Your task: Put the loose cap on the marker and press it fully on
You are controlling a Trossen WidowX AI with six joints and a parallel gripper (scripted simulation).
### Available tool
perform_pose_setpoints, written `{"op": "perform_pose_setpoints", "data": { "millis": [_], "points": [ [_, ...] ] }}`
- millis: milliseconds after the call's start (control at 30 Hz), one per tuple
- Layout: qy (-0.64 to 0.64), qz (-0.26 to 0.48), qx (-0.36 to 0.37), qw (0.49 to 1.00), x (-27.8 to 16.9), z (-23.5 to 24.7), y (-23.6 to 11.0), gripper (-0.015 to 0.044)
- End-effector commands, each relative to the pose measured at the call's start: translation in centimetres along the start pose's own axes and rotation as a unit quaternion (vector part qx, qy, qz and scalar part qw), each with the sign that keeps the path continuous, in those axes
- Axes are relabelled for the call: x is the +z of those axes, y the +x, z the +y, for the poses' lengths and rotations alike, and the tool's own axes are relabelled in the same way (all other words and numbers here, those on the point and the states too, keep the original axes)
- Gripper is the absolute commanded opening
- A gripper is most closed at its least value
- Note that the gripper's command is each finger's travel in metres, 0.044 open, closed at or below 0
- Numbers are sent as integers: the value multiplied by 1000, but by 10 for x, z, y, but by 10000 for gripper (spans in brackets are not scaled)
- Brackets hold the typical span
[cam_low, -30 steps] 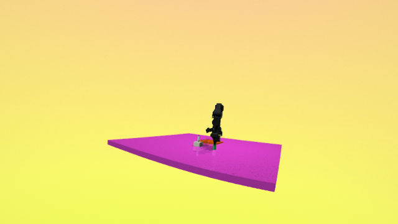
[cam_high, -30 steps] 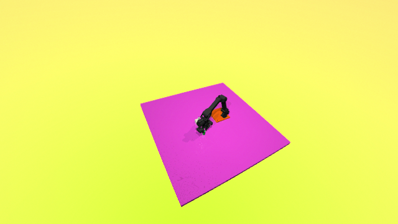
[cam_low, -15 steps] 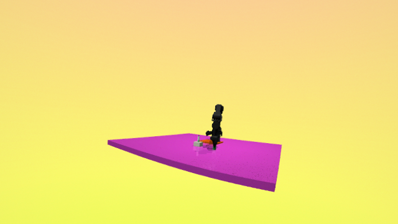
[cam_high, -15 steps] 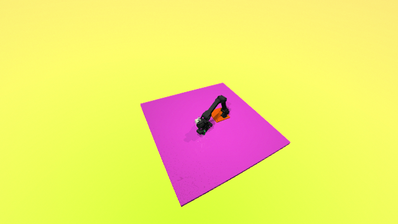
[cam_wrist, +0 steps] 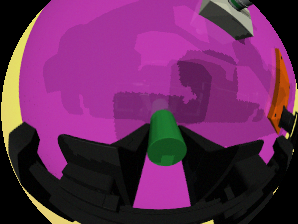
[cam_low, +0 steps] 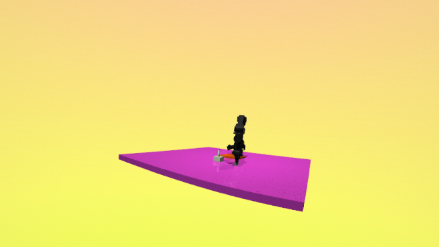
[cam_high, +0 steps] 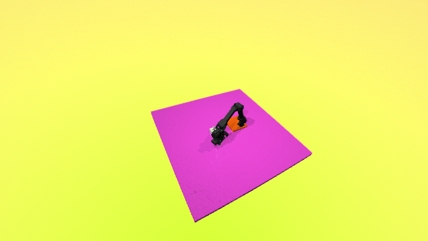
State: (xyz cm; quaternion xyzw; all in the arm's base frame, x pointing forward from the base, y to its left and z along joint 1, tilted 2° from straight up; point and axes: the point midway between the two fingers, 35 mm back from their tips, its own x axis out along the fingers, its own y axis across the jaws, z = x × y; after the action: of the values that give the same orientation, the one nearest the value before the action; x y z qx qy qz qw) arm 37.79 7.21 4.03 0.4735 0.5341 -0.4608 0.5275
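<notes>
- Top view: a flat magenta square table [cam_high: 254,167] fills the middle of the frame on a yellow-green ground. The black jointed robot arm [cam_high: 231,115] rises from an orange base plate [cam_high: 234,127] right of centre and bends down to the left, ending in the gripper [cam_high: 216,141] low over the table. A small light grey holder block [cam_high: 212,129] peeks out just upper left of the wrist; the marker and cap are too small to make out here.
- Exterior view: the arm stands folded near the frame's centre, its tip down at the table. Just left of it sits the grey holder block [cam_low: 218,158] with the thin upright marker [cam_low: 219,152] sticking out of its top.
- Wrist view: the two black fingers are closed on the green cylindrical cap [cam_wrist: 164,139], which stands between them at centre, just below the middle of the frame. The holder block [cam_wrist: 226,11] lies at the upper right, well apart from the cap, and the orange plate [cam_wrist: 281,90] shows at the right edge.
</notes>
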Motion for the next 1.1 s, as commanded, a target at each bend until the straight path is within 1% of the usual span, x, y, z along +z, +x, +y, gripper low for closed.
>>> {"op": "perform_pose_setpoints", "data": {
  "millis": [0, 700, 900, 1067],
  "points": [
    [-1, -2, 1, 1000, 0, 1, -3, 0],
    [2, -2, 0, 1000, 0, 0, -58, 0],
    [5, -1, 1, 1000, 2, -1, -61, 0],
    [20, 1, 3, 1000, 19, -7, -67, 0]
  ]
}}
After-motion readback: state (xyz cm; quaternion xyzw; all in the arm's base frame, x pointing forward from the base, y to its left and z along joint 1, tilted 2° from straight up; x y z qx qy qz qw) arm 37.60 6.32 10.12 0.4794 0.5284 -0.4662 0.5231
